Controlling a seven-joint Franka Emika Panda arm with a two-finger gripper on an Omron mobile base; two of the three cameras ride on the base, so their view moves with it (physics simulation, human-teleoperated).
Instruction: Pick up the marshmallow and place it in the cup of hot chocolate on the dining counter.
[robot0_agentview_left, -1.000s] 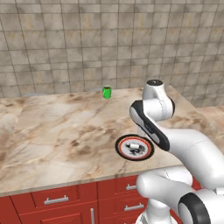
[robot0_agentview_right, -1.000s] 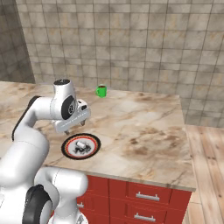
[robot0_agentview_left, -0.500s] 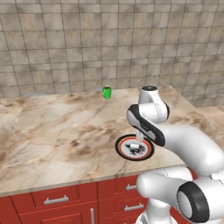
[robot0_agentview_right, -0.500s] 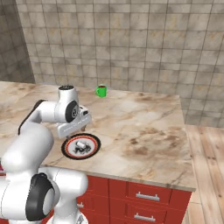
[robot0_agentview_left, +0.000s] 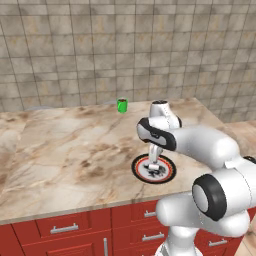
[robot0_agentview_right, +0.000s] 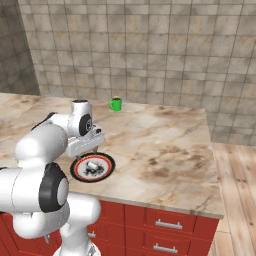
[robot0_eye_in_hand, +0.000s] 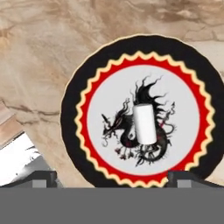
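The gripper (robot0_eye_in_hand: 111, 177) is seen with its jaws spread wide, and nothing is held or touched between them. In the hand view the 2 dark fingertips (robot0_eye_in_hand: 39, 177) stand far apart at the bottom, one at the left and one at the right, and the marshmallow (robot0_eye_in_hand: 145, 124) lies ahead of the gap, a little toward the right fingertip and clearly apart from both. The marshmallow is shown as a small white cylinder lying on its side in the middle of the round plate (robot0_eye_in_hand: 83, 87), on a black dragon drawing; the plate has a black rim and a red zigzag ring with a pale edge. The plate rests on the dining counter (robot0_eye_in_hand: 52, 39), near its front edge. In the left base view the gripper (robot0_agentview_left: 154, 162) is seen pointing down just above the plate (robot0_agentview_left: 170, 175), and the marshmallow can be made out there as a small white shape just below the fingertips. In the right base view the marshmallow (robot0_agentview_right: 92, 165) is visible as a small white spot on the plate (robot0_agentview_right: 105, 172). The cup of hot chocolate (robot0_agentview_left: 122, 105), bright green, is seen in the 2 base views at the far side of the dining counter (robot0_agentview_left: 60, 145), close to the tiled wall (robot0_agentview_left: 100, 50) and well apart from the plate. A handle on the cup (robot0_agentview_right: 116, 104) is visible in the right base view.
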